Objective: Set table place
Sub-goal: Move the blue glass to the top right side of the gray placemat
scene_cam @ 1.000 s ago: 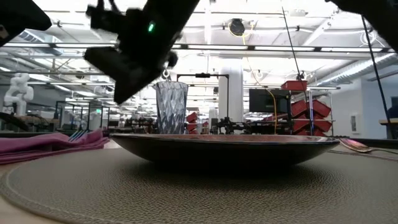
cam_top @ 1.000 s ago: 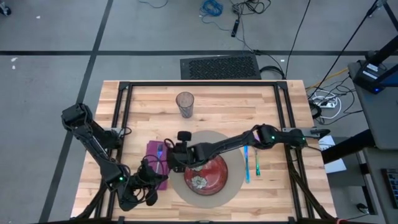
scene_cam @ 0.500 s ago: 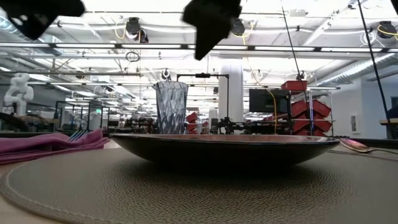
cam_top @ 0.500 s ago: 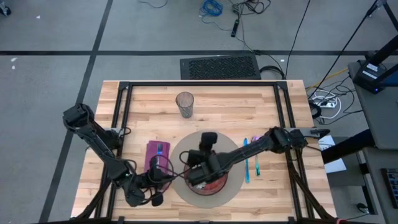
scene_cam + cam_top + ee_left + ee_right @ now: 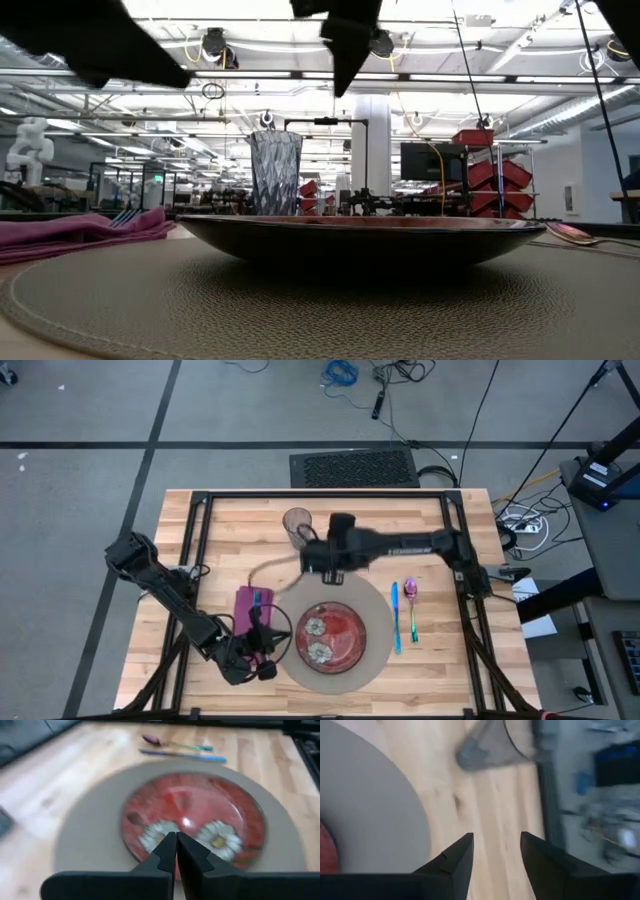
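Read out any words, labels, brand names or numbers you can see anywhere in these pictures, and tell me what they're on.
No readable text in any view.
The plate bears only daisy patterns, no lettering.
The screens and bins in the room behind the table are too small to read.

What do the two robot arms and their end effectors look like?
Both arms are dark, nearly black, built from slim jointed segments. The left end effector has two flat, tapering black fingers; the right end effector has the same wedge-shaped dark fingers. Thin black cables loop beside the left arm.
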